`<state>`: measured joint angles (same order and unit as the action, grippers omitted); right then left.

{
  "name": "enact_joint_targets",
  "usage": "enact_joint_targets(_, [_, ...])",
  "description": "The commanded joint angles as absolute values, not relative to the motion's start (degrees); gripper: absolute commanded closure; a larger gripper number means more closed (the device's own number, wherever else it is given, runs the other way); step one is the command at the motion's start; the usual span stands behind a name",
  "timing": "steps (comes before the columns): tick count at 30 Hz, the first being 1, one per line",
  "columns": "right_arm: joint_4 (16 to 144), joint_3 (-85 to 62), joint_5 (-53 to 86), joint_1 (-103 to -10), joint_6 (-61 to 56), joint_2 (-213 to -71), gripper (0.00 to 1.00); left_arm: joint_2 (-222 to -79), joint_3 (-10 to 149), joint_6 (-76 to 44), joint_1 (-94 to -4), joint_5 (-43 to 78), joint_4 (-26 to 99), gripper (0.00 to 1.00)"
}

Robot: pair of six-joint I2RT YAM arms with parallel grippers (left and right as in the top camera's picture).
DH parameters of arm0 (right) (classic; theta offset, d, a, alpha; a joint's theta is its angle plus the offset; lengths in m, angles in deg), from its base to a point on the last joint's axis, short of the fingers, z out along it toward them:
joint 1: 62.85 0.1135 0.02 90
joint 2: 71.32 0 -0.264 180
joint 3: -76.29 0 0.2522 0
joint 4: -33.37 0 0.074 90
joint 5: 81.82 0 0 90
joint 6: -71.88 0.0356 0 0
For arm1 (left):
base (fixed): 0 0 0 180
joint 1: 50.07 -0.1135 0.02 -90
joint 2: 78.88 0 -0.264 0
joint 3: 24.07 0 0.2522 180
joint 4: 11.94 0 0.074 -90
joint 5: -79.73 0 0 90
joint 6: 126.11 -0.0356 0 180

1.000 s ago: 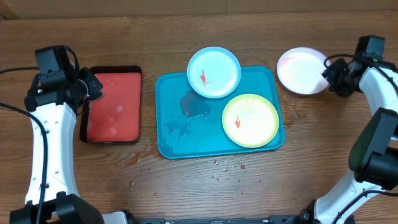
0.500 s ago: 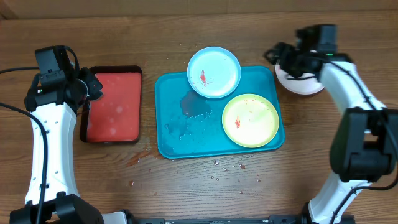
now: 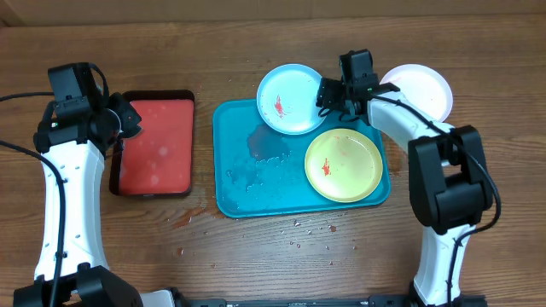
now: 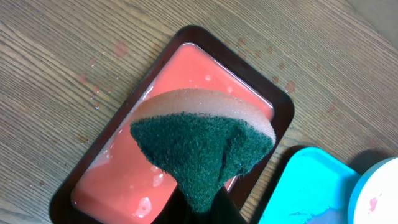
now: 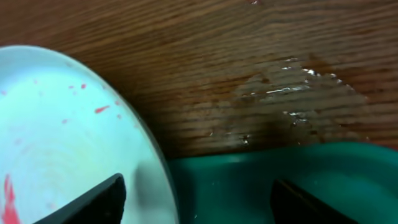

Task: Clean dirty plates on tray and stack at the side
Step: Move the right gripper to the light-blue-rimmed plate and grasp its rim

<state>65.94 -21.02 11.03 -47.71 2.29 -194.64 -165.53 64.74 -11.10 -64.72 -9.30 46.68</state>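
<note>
The turquoise tray (image 3: 256, 183) lies mid-table. A light blue plate (image 3: 292, 98) with a red smear rests on its far rim; a yellow-green plate (image 3: 343, 164) with red smears lies in its right half. A white plate (image 3: 422, 94) sits on the table to the right, off the tray. My right gripper (image 3: 328, 95) is open and empty at the blue plate's right edge (image 5: 74, 143), one finger over the plate, the other over the tray (image 5: 261, 186). My left gripper (image 3: 128, 118) is shut on a green-and-tan sponge (image 4: 202, 140) above the red tray.
A smaller red tray (image 3: 155, 145) with dark rim and liquid stands at the left, also in the left wrist view (image 4: 124, 168). Water puddles lie on the turquoise tray and on the wood behind it (image 5: 292, 99). Crumbs are scattered in front (image 3: 311, 230).
My right arm has swung left from the white plate to the blue plate's right edge, leaving the white plate on the table. The left arm has not moved.
</note>
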Motion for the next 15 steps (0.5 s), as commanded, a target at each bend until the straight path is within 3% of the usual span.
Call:
enact_joint_targets(1, [64.98,-21.0,14.05,-47.01,-1.85,-194.88,0.34,-165.77,64.82,-12.13,-64.61,-8.03,46.62,0.96])
enact_joint_targets(7, [64.76,-21.0,14.72,-45.68,-4.86,-194.88,0.63,-165.77,64.85,-12.13,-64.61,-7.66,46.62,0.96])
enact_joint_targets(11, [66.05,-21.0,15.36,-44.22,-7.99,-194.88,0.71,-165.77,64.85,-12.13,-64.61,-7.66,46.6,0.96])
enact_joint_targets(13, [67.73,-21.02,15.38,-43.28,-8.16,-194.88,0.81,-165.77,64.85,-12.13,-64.61,-7.66,46.64,0.96])
enact_joint_targets(15, [70.09,-21.3,15.8,-42.45,-8.16,-194.78,0.83,-165.77,64.85,-12.13,-64.61,-7.64,46.62,0.96])
